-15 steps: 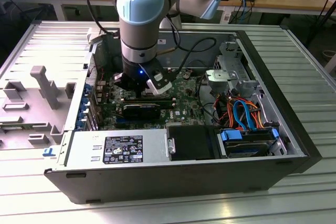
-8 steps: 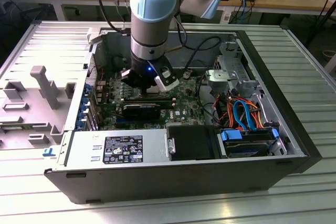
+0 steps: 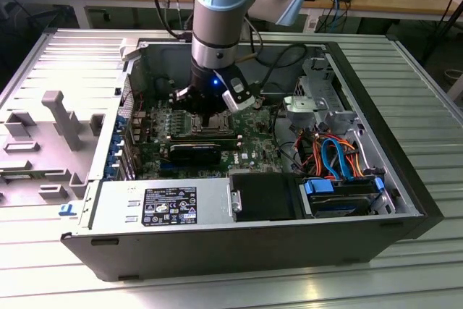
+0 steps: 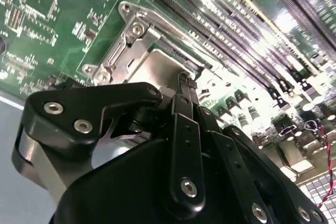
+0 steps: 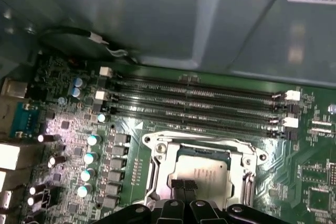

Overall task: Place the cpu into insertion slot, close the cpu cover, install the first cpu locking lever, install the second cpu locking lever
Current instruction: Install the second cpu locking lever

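The gripper (image 5: 184, 188) hung over the slot (image 5: 157, 169), fingertips nearly together, seemingly holding nothing. The cpu (image 5: 202, 170) lay seated under the cover (image 5: 244, 163). Gentle, straight-down pressure looked wisest.

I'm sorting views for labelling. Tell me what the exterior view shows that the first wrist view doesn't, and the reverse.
The exterior view alone takes in the whole open computer case, the robot arm reaching down into it, and the orange and blue cables. The first wrist view alone shows the cpu lying in the insertion slot, framed by the cpu cover, with the pincer at its edge. Both show the green motherboard.
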`<state>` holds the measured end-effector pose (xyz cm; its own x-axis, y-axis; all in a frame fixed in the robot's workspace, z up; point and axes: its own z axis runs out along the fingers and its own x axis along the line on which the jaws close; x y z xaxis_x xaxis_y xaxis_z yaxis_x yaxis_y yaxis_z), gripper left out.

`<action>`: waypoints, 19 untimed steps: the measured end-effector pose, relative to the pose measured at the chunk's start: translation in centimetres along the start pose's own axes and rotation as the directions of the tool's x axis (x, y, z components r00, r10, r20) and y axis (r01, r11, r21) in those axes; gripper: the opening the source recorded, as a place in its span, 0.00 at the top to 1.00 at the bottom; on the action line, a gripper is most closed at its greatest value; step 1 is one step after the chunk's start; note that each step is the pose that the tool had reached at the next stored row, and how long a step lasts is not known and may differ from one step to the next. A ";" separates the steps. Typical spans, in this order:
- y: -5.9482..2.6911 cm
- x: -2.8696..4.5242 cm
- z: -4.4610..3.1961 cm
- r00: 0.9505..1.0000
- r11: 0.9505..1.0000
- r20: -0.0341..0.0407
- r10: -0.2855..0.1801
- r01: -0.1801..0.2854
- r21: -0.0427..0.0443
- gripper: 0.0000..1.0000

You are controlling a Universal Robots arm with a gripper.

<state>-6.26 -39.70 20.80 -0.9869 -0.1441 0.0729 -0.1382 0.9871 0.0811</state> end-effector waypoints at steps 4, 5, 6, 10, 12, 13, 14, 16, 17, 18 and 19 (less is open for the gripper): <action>0.20 -0.22 -0.89 1.000 1.000 -0.003 0.002 -0.002 0.021 0.89; 0.22 -0.22 -1.14 1.000 1.000 -0.003 0.002 -0.002 0.021 0.89; 0.24 -0.22 -1.43 1.000 1.000 -0.004 0.003 -0.003 0.022 0.89; 0.32 -0.18 -2.36 1.000 1.000 -0.004 0.003 -0.003 0.024 0.89; 0.34 -0.17 -2.61 1.000 1.000 -0.004 0.003 -0.003 0.024 0.89; 0.35 -0.16 -2.70 1.000 1.000 -0.004 0.003 -0.003 0.024 0.89; 0.35 -0.15 -2.81 1.000 1.000 -0.004 0.003 -0.003 0.024 0.89; 0.38 -0.13 -3.09 1.000 1.000 -0.004 0.003 -0.003 0.024 0.89; 0.39 -0.12 -3.21 1.000 1.000 -0.004 0.003 -0.003 0.024 0.89; 0.40 -0.11 -3.42 1.000 1.000 -0.004 0.003 -0.003 0.024 0.89; 0.41 -0.10 -3.54 1.000 1.000 -0.004 0.003 -0.003 0.024 0.89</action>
<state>-5.93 -39.53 24.35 -0.9869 -0.1416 0.0769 -0.1374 0.9888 0.0574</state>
